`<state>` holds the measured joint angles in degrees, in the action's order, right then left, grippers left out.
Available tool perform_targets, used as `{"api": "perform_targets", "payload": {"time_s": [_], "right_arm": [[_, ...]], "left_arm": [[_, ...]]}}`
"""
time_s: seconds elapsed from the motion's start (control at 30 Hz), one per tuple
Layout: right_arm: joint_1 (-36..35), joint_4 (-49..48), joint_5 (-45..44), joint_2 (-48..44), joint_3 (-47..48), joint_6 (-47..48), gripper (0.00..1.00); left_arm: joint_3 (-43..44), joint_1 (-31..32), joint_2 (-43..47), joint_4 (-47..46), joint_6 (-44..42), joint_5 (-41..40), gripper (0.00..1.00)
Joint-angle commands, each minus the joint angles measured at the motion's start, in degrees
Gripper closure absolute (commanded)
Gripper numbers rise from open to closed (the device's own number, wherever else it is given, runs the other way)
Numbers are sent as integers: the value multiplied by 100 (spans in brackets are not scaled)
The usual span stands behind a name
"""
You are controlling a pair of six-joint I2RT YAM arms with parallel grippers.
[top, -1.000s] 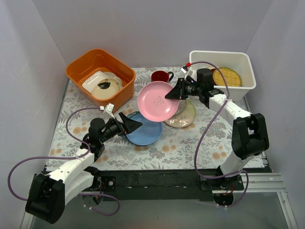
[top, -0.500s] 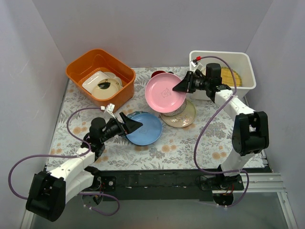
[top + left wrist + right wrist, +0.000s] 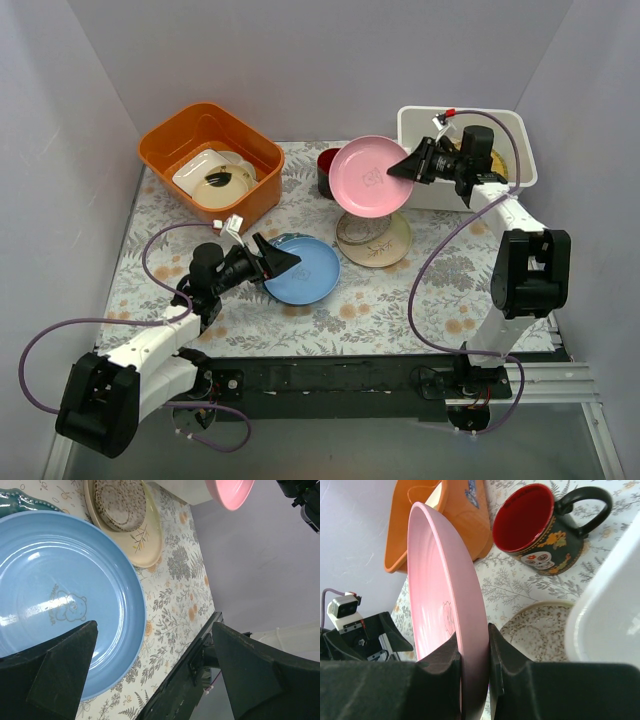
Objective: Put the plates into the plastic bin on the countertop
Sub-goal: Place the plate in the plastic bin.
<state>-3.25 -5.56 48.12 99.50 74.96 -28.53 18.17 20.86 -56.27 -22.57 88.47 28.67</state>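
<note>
This is a lab-like robot test booth. Plain pale walls (image 3: 320,60) box in a floral-clothed countertop (image 3: 380,310). A black mounting rail (image 3: 330,378) fronts it.

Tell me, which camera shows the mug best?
The right wrist view: the mug shows large, with handle and painted skull. From the top view the mug is small and partly hidden behind the pink plate. The left wrist view misses it.

Tub (image 3: 255,203) sits rear left on table (image 3: 440,292), dishes (image 3: 215,180) inside it. Bin (image 3: 500,113) rear right. Mug (image 3: 325,172) at the rear between them. Lifted plate (image 3: 370,178) is tilted in right gripper (image 3: 398,172), off the table, between mug and bin, above plate stack (image 3: 385,242). Front plate (image 3: 310,272) lies left of stack, nearer, overlapping lower plate (image 3: 283,240). Left gripper (image 3: 285,264) sits over its left rim, jaws apart.
</note>
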Motion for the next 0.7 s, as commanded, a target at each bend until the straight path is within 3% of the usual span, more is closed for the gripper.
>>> {"api": "perform_targets", "payload": {"time_s": [0.0,0.67], "right_arm": [[263,-586,285,95,291,-257,99],[1484,-1456,242,377,397,-1145,99]], "left_arm": [[204,23,-7,-37,-101,69,2],[204,23,2,-11,-101,51,2]]}}
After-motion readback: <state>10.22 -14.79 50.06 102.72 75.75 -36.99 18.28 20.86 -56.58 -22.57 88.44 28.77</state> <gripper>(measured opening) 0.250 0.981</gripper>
